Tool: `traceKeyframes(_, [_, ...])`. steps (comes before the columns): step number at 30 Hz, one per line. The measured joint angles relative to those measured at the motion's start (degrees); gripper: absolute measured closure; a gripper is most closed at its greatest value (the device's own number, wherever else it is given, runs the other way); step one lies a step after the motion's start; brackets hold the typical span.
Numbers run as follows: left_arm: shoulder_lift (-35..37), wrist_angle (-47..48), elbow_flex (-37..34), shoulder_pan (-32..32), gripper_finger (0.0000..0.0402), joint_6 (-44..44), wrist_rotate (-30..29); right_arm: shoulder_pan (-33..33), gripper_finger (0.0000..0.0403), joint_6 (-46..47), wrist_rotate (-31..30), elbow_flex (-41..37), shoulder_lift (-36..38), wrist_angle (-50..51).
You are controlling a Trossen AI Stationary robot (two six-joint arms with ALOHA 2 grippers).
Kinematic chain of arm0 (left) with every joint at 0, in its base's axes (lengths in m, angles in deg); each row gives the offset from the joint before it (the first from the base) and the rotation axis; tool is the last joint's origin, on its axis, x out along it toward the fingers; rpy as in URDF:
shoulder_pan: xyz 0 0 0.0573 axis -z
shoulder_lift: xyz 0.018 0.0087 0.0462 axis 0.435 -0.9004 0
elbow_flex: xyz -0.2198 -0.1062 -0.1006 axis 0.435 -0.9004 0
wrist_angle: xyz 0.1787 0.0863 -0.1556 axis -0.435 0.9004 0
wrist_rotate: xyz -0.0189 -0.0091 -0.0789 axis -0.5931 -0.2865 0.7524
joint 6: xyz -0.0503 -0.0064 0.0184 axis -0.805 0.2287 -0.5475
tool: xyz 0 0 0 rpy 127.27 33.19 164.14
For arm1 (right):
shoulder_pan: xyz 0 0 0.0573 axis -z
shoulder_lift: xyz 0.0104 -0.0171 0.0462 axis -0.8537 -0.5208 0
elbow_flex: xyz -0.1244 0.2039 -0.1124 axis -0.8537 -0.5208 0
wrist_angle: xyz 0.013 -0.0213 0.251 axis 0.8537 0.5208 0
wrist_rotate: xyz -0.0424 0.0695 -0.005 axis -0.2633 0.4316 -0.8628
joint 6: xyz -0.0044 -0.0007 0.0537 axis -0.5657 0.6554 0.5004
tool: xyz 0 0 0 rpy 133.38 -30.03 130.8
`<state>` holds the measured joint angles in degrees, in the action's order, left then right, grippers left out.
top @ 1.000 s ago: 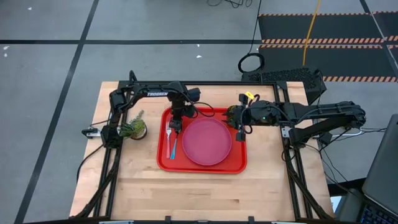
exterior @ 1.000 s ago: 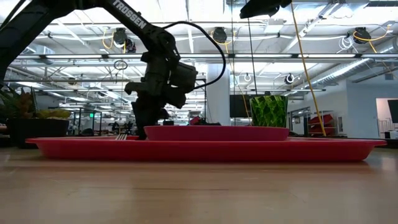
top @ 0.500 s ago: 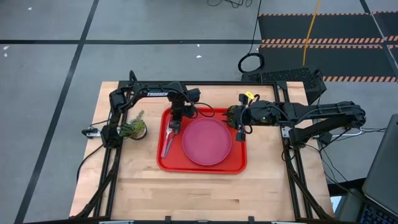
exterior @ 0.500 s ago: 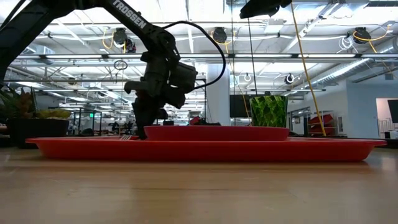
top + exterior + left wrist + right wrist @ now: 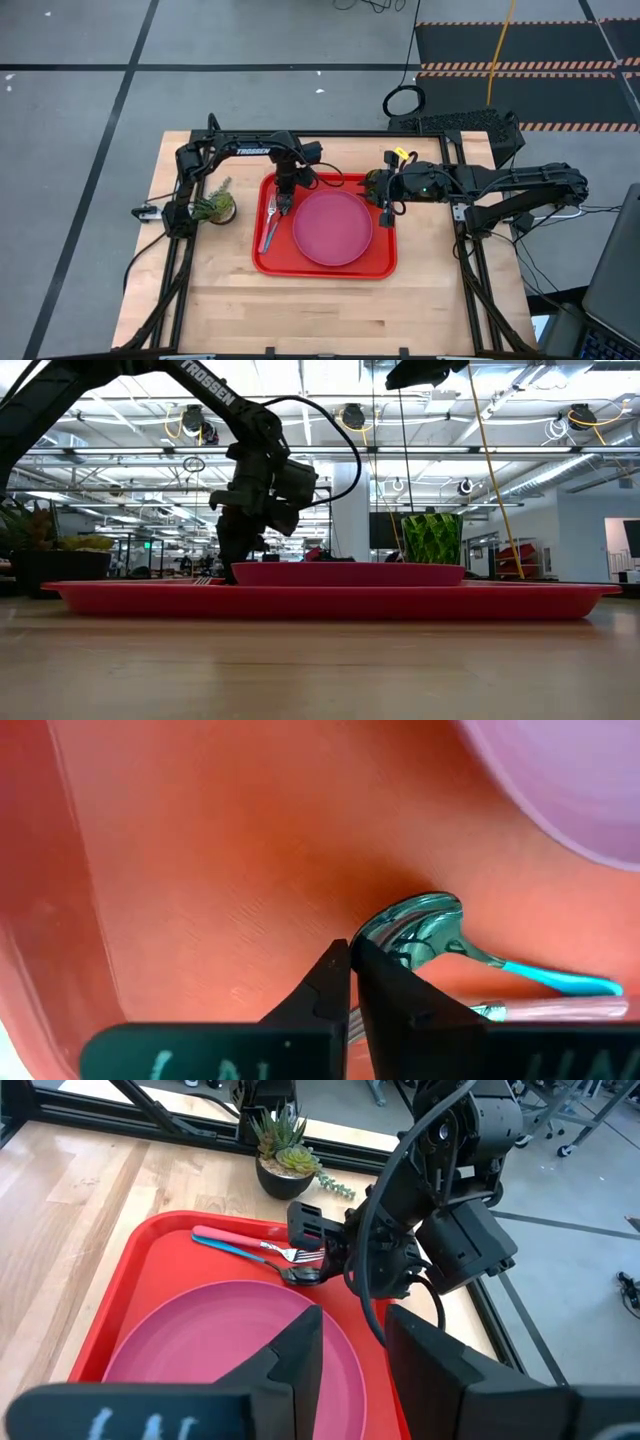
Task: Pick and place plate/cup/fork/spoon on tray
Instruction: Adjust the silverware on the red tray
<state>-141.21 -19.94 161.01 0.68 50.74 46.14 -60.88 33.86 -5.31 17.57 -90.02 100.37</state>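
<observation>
The red tray (image 5: 385,268) lies mid-table and carries the pink plate (image 5: 333,228). Left of the plate, the pink-handled fork (image 5: 228,1238) and the blue-handled spoon (image 5: 250,1256) lie side by side on the tray floor, slanted. My left gripper (image 5: 351,952) is shut, pointing down at their metal ends. The green cup (image 5: 432,538) stands behind the plate's right part in the low view, its foot hidden by the plate's rim. My right gripper (image 5: 352,1322) hovers open over the plate's far right side, nothing between its fingers. My left gripper comes from above and its shut fingertips (image 5: 372,960) stand at the tray floor. One finger's outer side lies right against the rim of the spoon's bowl (image 5: 415,925). The fork's tines (image 5: 478,1011) run behind that finger, so I cannot tell whether they are caught.
A small potted plant (image 5: 215,207) stands on the wood just left of the tray. Bare wood (image 5: 320,310) stretches between the tray and the table's near edge. The right arm (image 5: 500,185) reaches in over the tray's far right corner.
My left gripper has shut where it stood, without travelling. The fork and spoon lay apart, parallel to the tray's left rim. They have come together and swung, handle ends toward that rim, and now lie slanted.
</observation>
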Motion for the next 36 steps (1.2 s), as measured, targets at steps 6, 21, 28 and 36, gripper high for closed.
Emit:
traceKeyframes(6, [0.00, -0.33, 0.00, 0.00, 0.0396, -5.34, 0.36, 0.00, 0.0298, -0.06, 0.00, 0.00, -0.01, 0.00])
traceKeyframes(21, [0.00, -1.14, 0.00, -1.09, 0.0395, -11.10, 2.61, 0.00, 0.0298, -0.15, 0.00, 0.00, -0.01, -0.01])
traceKeyframes(28, [0.00, -1.11, 0.00, -2.38, 0.0397, -12.79, 2.68, 0.00, 0.0298, -0.15, 0.00, 0.00, -0.01, -0.01])
traceKeyframes(36, [0.00, -1.14, 0.00, -2.69, 0.0399, -13.39, 4.96, 0.00, 0.0298, -0.15, 0.00, 0.00, -0.01, 0.00])
